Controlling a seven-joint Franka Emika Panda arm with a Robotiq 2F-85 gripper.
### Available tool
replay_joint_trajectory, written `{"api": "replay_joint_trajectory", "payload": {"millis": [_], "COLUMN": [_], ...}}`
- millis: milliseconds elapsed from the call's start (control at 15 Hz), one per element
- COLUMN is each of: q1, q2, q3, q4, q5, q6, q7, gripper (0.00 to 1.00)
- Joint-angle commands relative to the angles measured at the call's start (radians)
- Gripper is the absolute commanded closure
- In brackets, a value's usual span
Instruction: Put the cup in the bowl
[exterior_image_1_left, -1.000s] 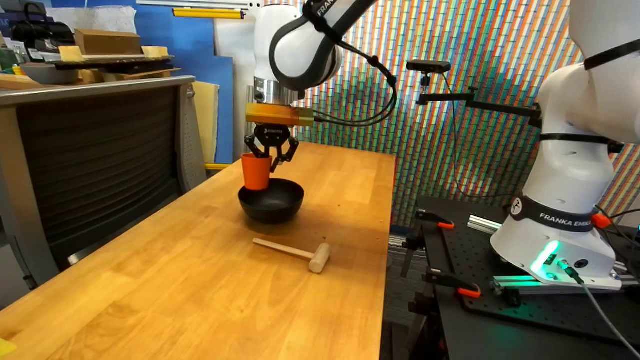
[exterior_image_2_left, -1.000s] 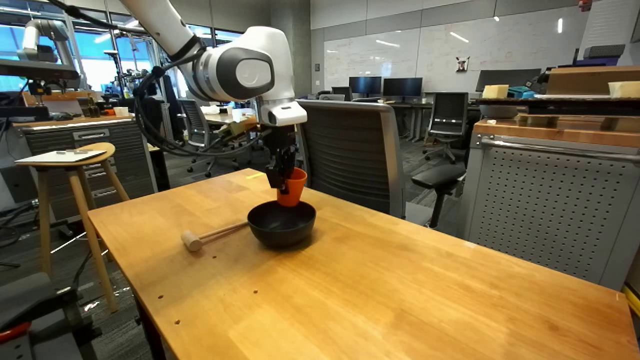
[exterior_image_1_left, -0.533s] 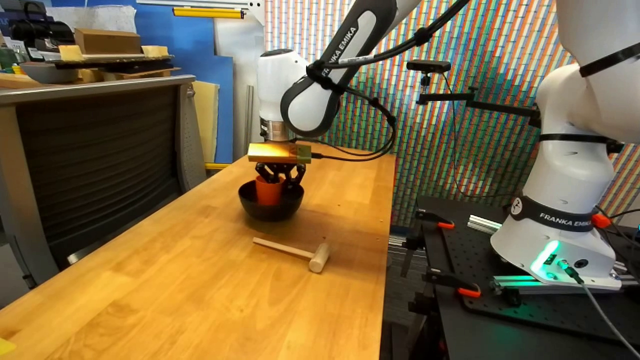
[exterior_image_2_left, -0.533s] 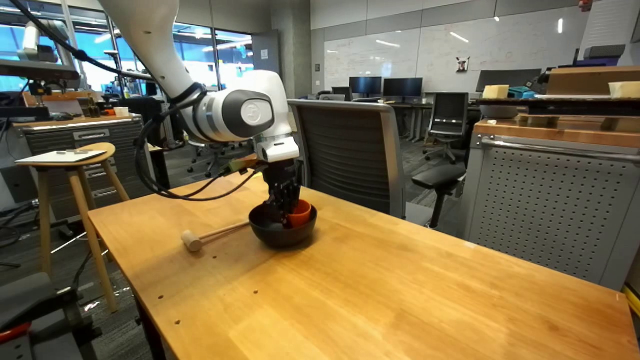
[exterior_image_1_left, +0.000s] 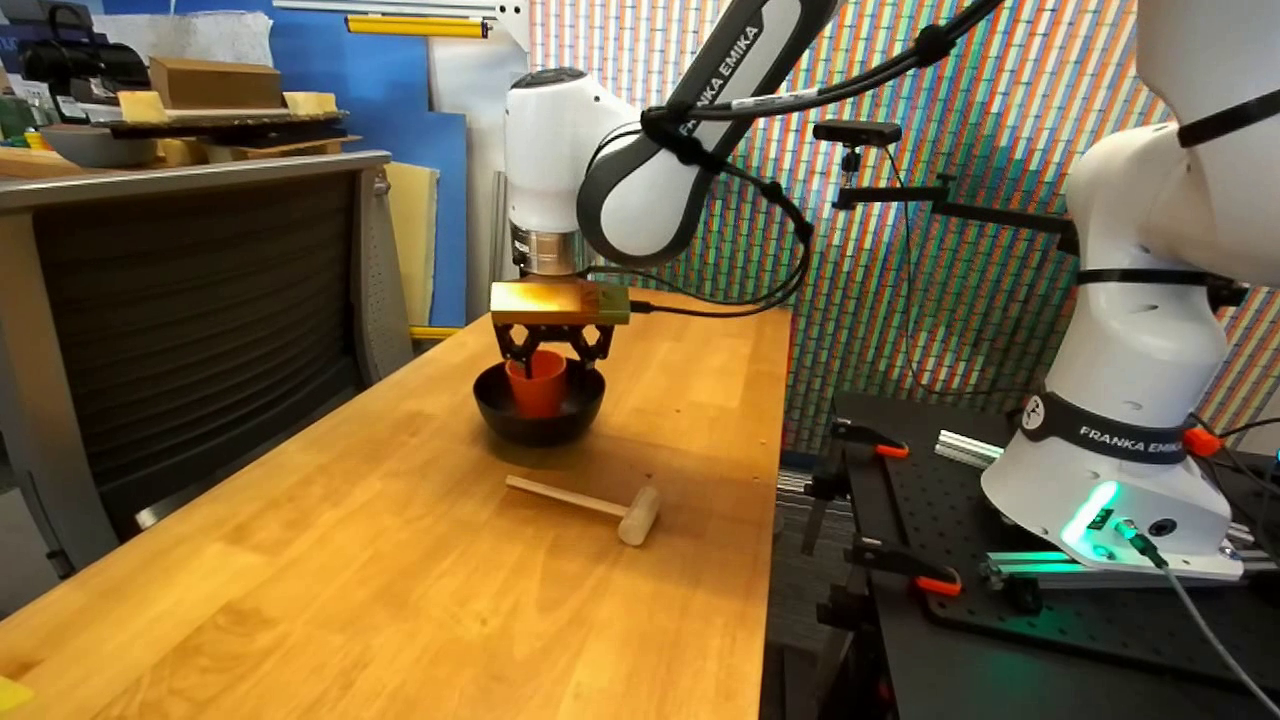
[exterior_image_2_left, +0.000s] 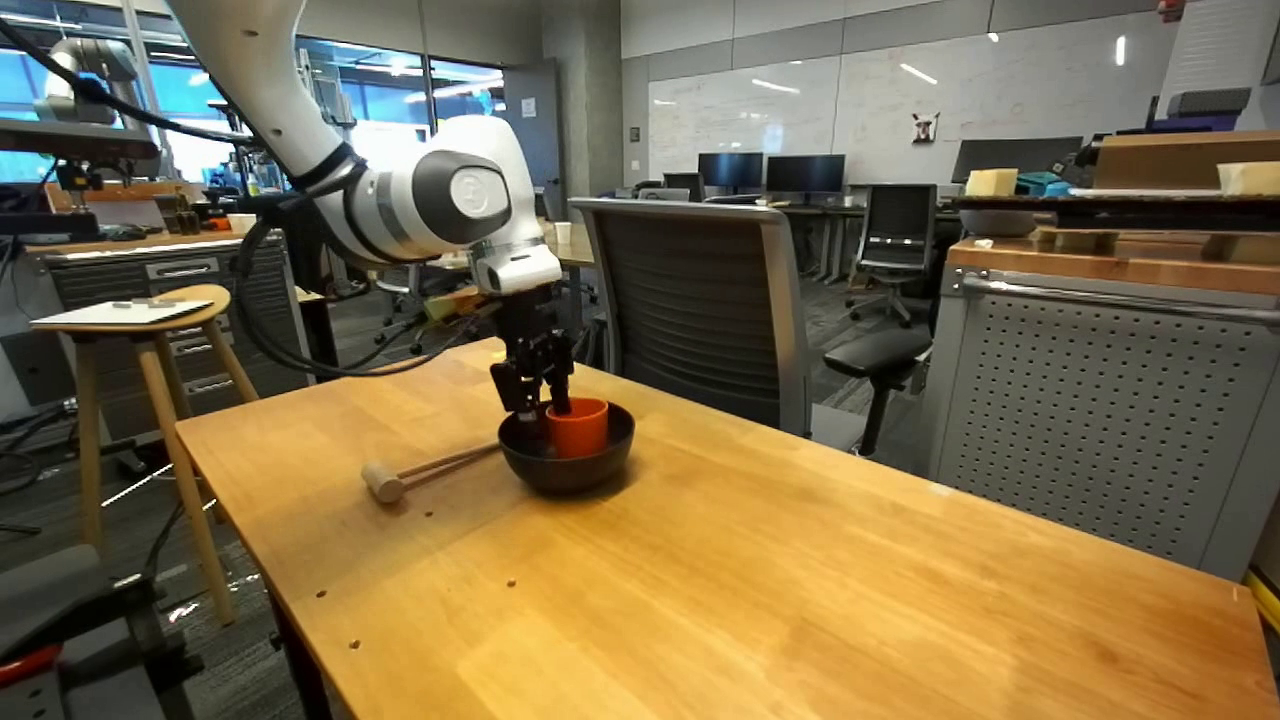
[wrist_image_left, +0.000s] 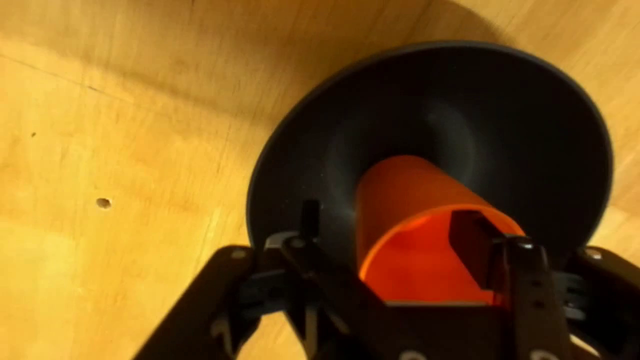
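Observation:
The orange-red cup (exterior_image_1_left: 541, 395) stands roughly upright inside the black bowl (exterior_image_1_left: 540, 432), its mouth upward, as both exterior views show. Right above them is my gripper (exterior_image_2_left: 545, 411), its jaws spread wide apart. In the wrist view one of the fingers (wrist_image_left: 472, 245) reaches inside the mouth of the cup (wrist_image_left: 405, 187), close to its wall. The opposite one of the fingertips (wrist_image_left: 310, 217) hangs outside the cup, over the bare inside of the bowl (wrist_image_left: 530, 120). Nothing is pinched between them. The cup's base is partly hidden by the bowl wall in the exterior views.
A wooden mallet (exterior_image_1_left: 600, 505) lies on the table (exterior_image_1_left: 400, 600) close to the bowl, its handle pointing toward it in an exterior view (exterior_image_2_left: 450, 462). An office chair (exterior_image_2_left: 700, 310) stands against the table's edge.
A second ago the gripper held the cup by its wall above the bowl. The cup has come down into the bowl, and the jaws have opened and let it go.

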Motion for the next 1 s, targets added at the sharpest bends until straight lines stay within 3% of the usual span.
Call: {"api": "replay_joint_trajectory", "payload": {"millis": [0,133,200,467,667,733,800,933], "q1": [0.073,0.068,0.042,-0.037,-0.051,-0.049,0.030,0.065], "q2": [-0.195,-0.301,-0.354,-0.571,-0.744,-0.800,-0.857,-0.969], "q3": [-0.062,-0.047,-0.006,0.178,0.259,0.274,0.210,0.189], "q4": [-0.108,-0.141,-0.158,-0.265,-0.358,-0.387,-0.420,-0.480], "q5": [-0.205,-0.344,-0.374,-0.208,-0.063,-0.010,0.022,0.094], "q6": [-0.037,-0.090,-0.126,-0.246,-0.284,-0.297,-0.312,-0.367], "q7": [0.142,0.209,0.189,-0.121,-0.319,-0.393,-0.453,-0.588], "gripper": [0.01,0.00,0.00,0.00,0.00,0.00,0.00,0.00]}}
